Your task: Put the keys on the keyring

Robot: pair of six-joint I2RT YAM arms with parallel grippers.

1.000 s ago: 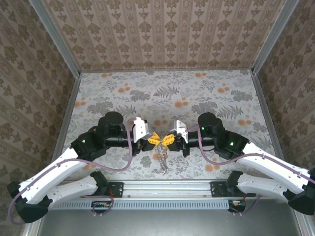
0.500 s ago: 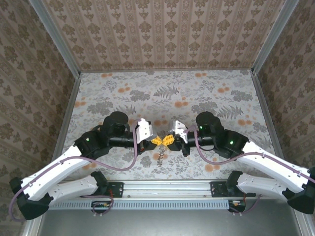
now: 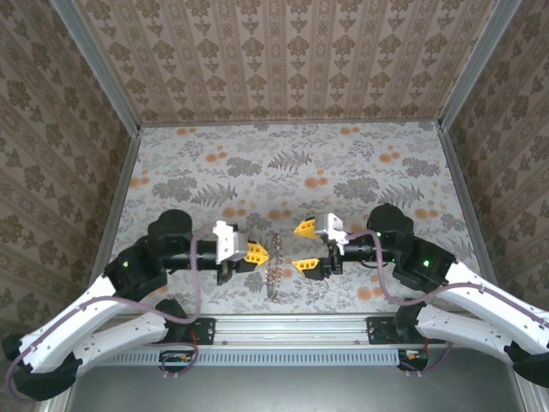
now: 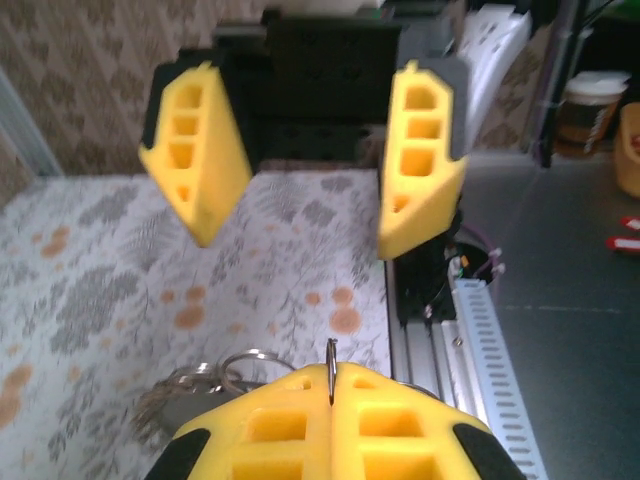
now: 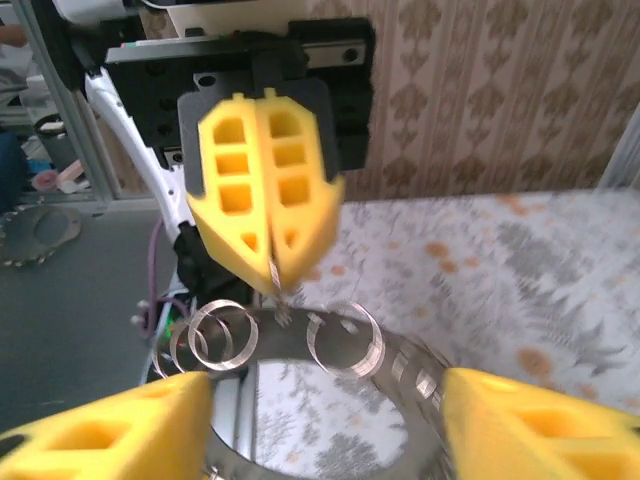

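Note:
My left gripper [image 3: 257,254] is shut on a thin silvery ring of the keyring [image 3: 274,264], whose flat hoop and loose rings dangle just right of its yellow tips. In the left wrist view the ring's edge [image 4: 331,368] stands pinched between the closed fingers [image 4: 270,420]. My right gripper [image 3: 303,246] faces it, open, both fingertips just right of the hanging metal and touching nothing. In the right wrist view the left gripper [image 5: 272,270] holds the ring above several dangling loops [image 5: 345,340]. The keys are hidden among the dangling metal.
The floral table [image 3: 292,172] stretches away behind both grippers, walled by patterned panels. The aluminium rail [image 3: 283,326] with the arm bases runs along the near edge. Purple cables [image 3: 382,287] loop off both wrists.
The right gripper has opened and drawn back to the right. The left gripper has shifted left and nearer, closed fully, and the keyring now hangs from it alone.

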